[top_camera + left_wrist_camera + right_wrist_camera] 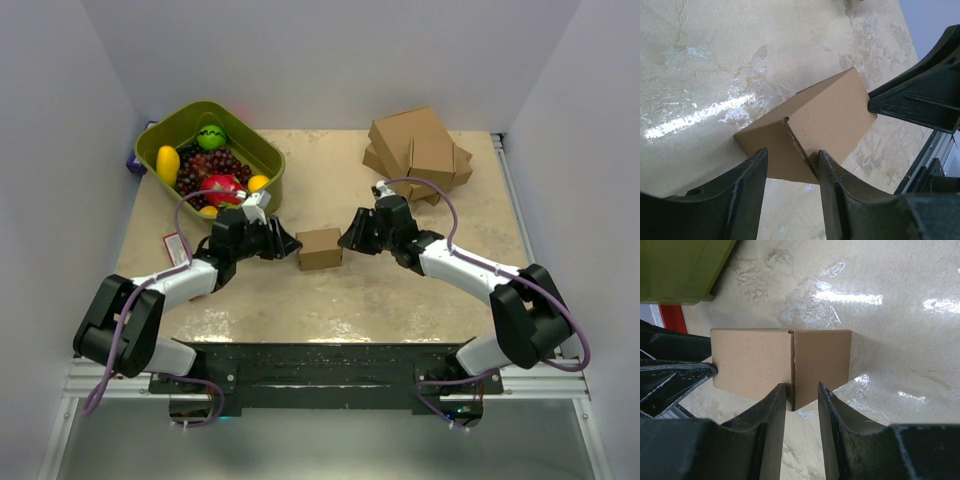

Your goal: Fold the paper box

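Observation:
The paper box [320,248] is a small closed brown carton lying on the beige table between my two arms. My left gripper [294,244] is at its left end and my right gripper [347,240] at its right end. In the left wrist view the paper box [815,127] lies just past my left gripper [792,155], whose jaws stand apart with one corner edge by the right finger [835,185]. From the right wrist, the paper box [770,362] shows its corner edge at my right gripper [801,387]. That gripper is open, with the box's corner edge between its fingers.
A green basket [265,160] of fruit stands at the back left, close behind the left arm. A pile of larger brown cartons [418,150] sits at the back right. White walls close in the table on three sides.

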`<state>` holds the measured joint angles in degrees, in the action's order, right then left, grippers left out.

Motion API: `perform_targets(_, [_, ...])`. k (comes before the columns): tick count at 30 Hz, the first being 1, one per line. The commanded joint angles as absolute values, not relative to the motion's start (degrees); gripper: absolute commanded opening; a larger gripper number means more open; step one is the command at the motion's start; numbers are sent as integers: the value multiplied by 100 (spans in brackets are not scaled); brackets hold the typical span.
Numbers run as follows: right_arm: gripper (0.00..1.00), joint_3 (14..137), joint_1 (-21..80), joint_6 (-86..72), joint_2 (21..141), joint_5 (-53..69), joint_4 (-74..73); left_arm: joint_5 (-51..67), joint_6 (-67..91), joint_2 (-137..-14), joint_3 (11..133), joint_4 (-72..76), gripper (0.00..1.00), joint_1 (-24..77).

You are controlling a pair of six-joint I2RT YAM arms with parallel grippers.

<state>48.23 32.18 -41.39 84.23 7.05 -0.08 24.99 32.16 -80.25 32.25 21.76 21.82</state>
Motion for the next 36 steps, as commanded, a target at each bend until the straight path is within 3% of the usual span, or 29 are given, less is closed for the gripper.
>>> perform_targets(1, [34, 4597, 3208, -4025, 8429, 544, -194, 2916, 3234, -8243, 3015, 2599, 50, 2250])
perform_targets(16, [31, 4166, 3208, -4087, 7805, 906, 474, 3094, 3384, -8903, 3542, 3857, 36, 2918])
perform_targets(22, [30, 3938, 3208, -3850, 7472, 677, 870, 3015, 3094, -8991, 3691, 4158, 36, 3269])
perform_targets(30, [31, 3683, 3261, -3419, 7040, 764, 642, 2128, 2567, -8605, 3148, 3973, 38, 3884])
perform_targets(33, [33, 3498, 3287, -3358, 6856, 765, 475, 1943, 2426, -8552, 2971, 3885, 42, 4121])
perform_targets(36, [36, 3305, 3305, -3349, 6575, 765, 326, 1776, 2321, -8499, 2857, 3710, 54, 4315])
